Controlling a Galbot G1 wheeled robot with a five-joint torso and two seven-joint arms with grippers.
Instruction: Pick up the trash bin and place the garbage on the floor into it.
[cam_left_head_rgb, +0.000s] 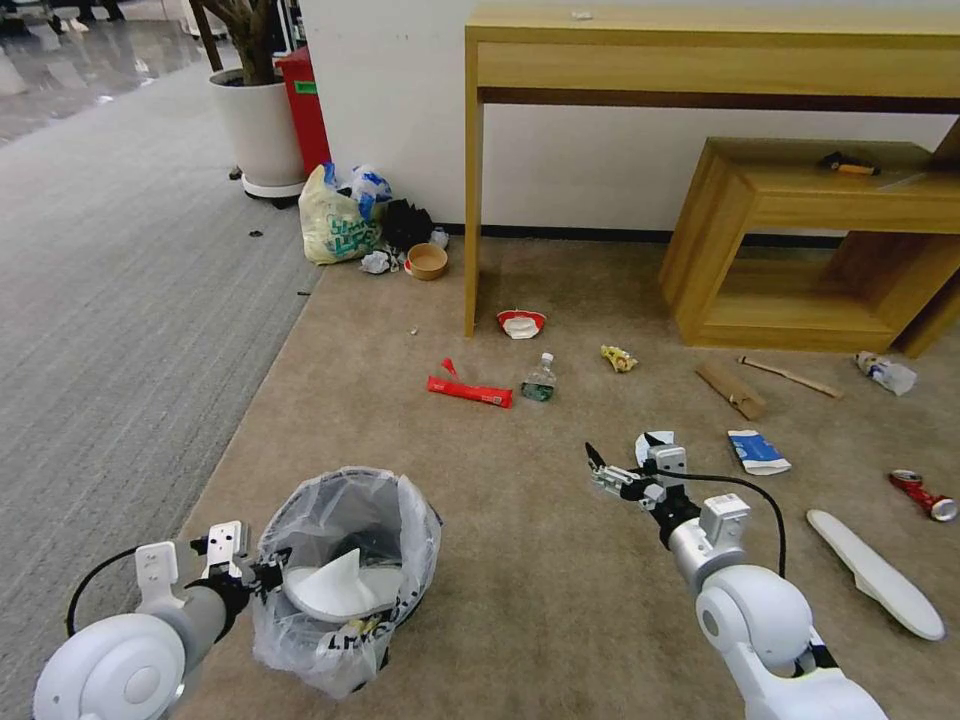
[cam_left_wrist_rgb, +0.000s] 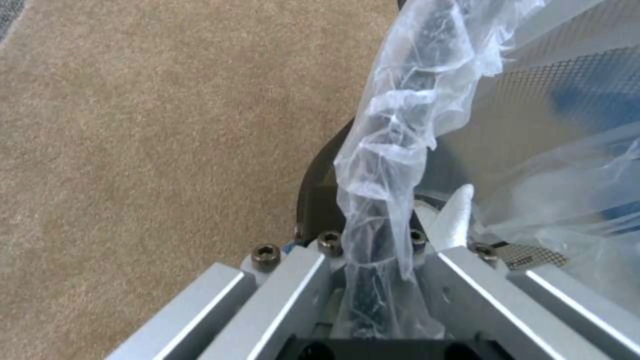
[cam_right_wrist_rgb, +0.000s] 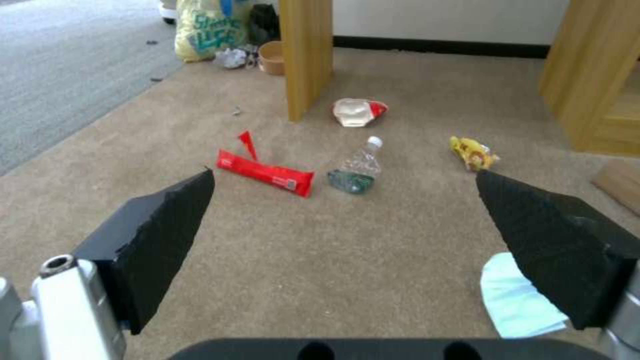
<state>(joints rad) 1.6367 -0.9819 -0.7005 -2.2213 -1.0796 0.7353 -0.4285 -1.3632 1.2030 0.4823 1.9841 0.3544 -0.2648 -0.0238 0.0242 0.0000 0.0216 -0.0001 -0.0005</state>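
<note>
Beige carpet across the foreground, strewn with litter below a wooden desk and low shelf. Near left, the black bin, lined with a crinkly clear bag, gripped at its rim by the left gripper, fingers closed on rim and bag together; in the left wrist view, bunched plastic running between the metal fingers. Inside the bin, one white slipper. Near right, the second slipper flat on the carpet, well apart from the bin. Mid-frame, the right gripper hovering above the carpet, wide open and holding nothing, its black pads far apart in the right wrist view. Just beside it, a pale blue mask; nearby to the right, a carton. Ahead of the gripper, a red wrapper and a clear bottle lying close together, a red-and-white packet by the desk leg, a small yellow wrapper further right. Toward the shelf, a cardboard piece, a wooden stick and another bottle. Far right, a red can on its side.
</note>
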